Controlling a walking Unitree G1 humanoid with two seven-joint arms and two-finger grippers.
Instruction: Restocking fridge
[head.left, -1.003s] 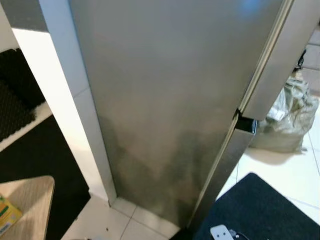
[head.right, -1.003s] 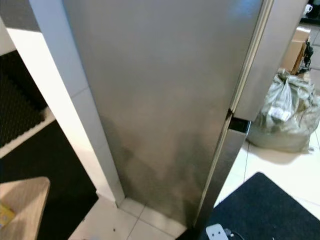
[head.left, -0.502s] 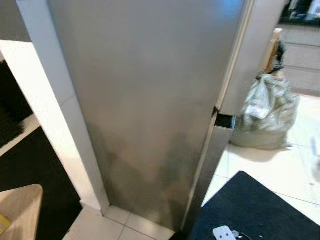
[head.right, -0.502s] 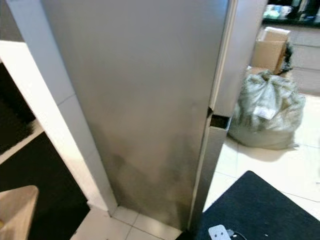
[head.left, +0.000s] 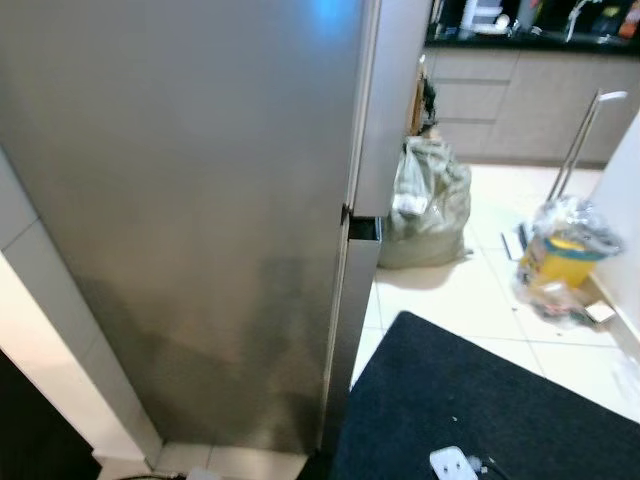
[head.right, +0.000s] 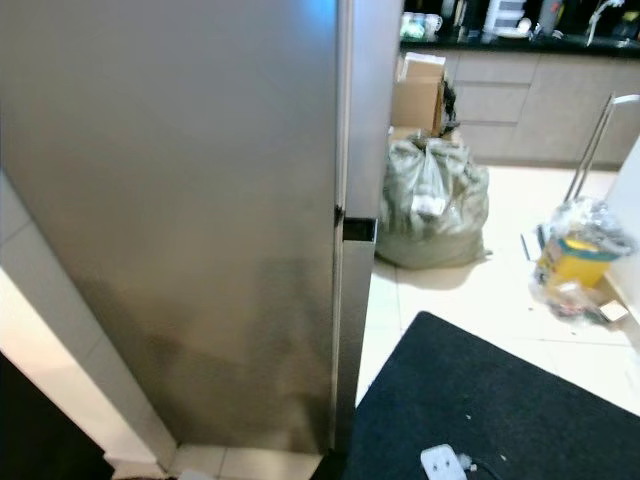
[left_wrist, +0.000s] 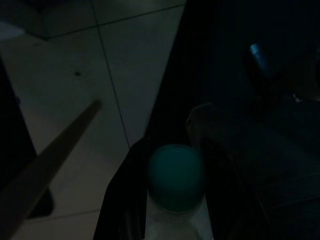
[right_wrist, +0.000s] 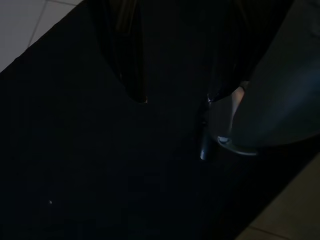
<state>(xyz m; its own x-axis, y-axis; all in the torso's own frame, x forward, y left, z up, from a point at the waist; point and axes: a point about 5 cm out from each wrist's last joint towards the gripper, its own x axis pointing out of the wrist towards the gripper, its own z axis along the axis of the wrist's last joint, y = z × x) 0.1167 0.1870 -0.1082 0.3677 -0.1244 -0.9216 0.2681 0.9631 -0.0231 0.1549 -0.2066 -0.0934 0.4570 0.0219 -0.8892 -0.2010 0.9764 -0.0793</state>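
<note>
Fridge (head.left: 200, 200): doors closed, restocking not begun. Bottle (left_wrist: 175, 175), green cap: clamped in left gripper (left_wrist: 170, 195) jaws, hanging low. Right gripper (right_wrist: 175, 90): idle over mat (head.left: 480, 400), jaws apart.

A dark mat (head.left: 470, 405) fills the lower right, a white part of the robot's right arm over its bottom edge. At upper centre a tied grey bag (head.right: 432, 205) sits on pale tiles (head.left: 480, 300); right of it, a yellow bucket (head.left: 562, 262) in clear plastic.
</note>
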